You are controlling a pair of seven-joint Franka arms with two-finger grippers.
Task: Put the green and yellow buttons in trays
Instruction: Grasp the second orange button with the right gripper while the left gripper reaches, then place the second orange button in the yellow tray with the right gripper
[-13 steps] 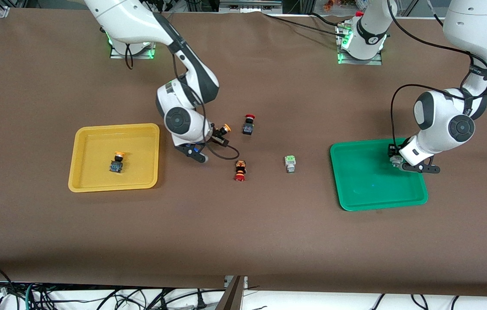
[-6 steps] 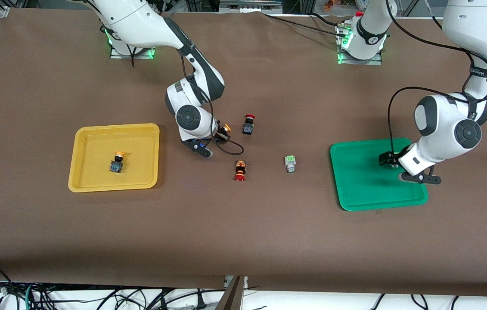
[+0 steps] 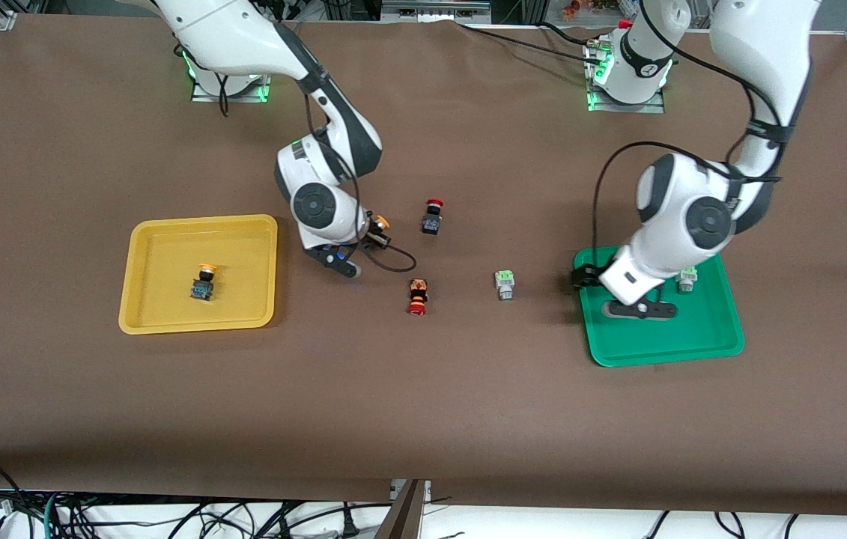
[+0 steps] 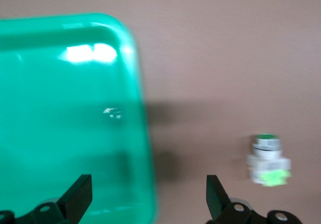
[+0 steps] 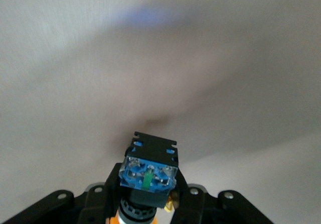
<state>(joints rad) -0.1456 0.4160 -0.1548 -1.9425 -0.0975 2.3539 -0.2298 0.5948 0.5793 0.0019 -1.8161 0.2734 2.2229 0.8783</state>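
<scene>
The green tray (image 3: 659, 329) holds one green button (image 3: 687, 279). My left gripper (image 3: 580, 278) is open and empty over that tray's rim toward the right arm's end. In the left wrist view my gripper (image 4: 148, 200) straddles the tray rim (image 4: 143, 133), with the second green button (image 4: 268, 161) lying on the table (image 3: 504, 284). My right gripper (image 3: 374, 233) is shut on a yellow button (image 3: 381, 223), whose blue-black body shows between the jaws (image 5: 149, 176). It is over the table beside the yellow tray (image 3: 168, 318), which holds another yellow button (image 3: 204, 282).
Two red-capped black switches lie mid-table: one (image 3: 432, 216) farther from the front camera, one (image 3: 417, 296) nearer, both between the right gripper and the loose green button. Brown table cover (image 3: 423, 404) runs wide toward the front camera.
My left gripper let go of the green button in the green tray and moved toward the right arm's end, over the tray's rim. My right gripper shifted slightly, closing on the yellow button.
</scene>
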